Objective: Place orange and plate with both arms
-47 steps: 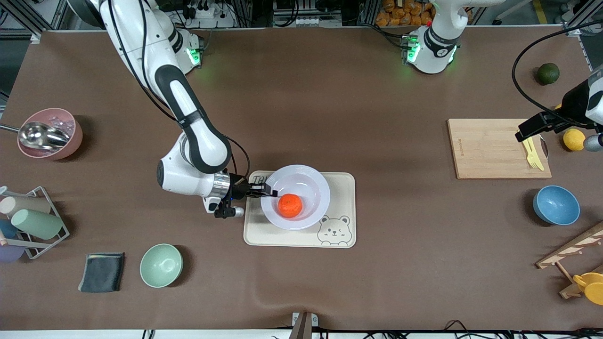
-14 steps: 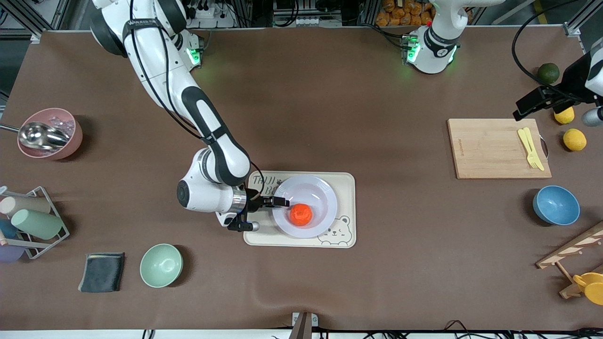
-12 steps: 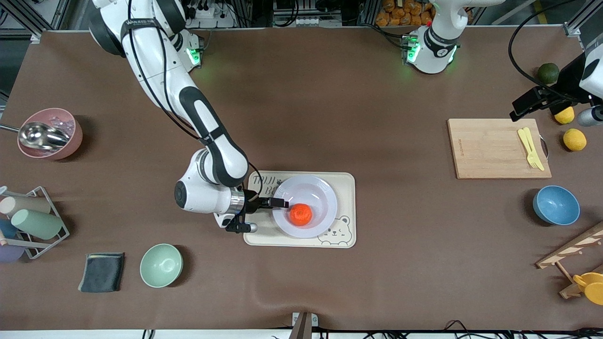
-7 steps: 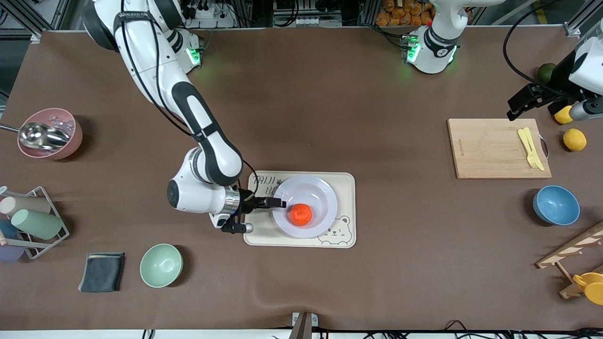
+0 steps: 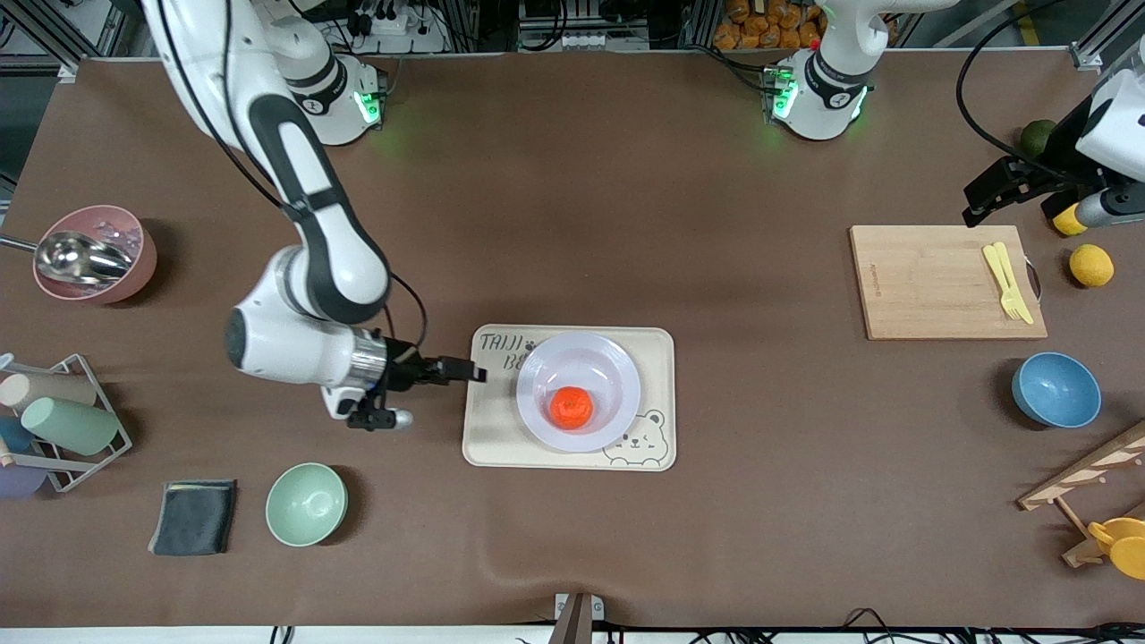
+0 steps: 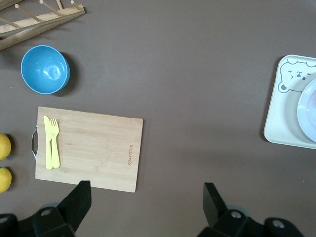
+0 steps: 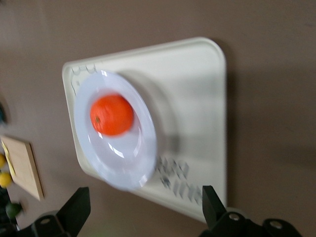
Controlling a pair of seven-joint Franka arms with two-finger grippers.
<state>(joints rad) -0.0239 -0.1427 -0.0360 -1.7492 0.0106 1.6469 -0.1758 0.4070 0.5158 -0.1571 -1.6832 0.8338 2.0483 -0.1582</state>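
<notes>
The orange (image 5: 571,407) sits in the round plate (image 5: 619,369) on the bear tray (image 5: 657,344), right gripper (image 5: 461,369) spread empty at nine o'clock, left gripper (image 6: 145,205) spread, waiting.

Glossy smooth plate (image 5: 580,391), dimpled orange (image 5: 571,407), matt brown tablecloth (image 5: 572,224), wooden board (image 5: 944,282).

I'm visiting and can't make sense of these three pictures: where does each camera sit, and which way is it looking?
Front view: high across the table, facing both arms; right hand open at the bear tray's edge, left hand open above the cutting board's corner.
Left wrist view: on the left arm, looking down at the cutting board; fingertips show.
Right wrist view: on the right arm, looking at the orange on the plate.
Shared: all show the bear tray and plate.
</notes>
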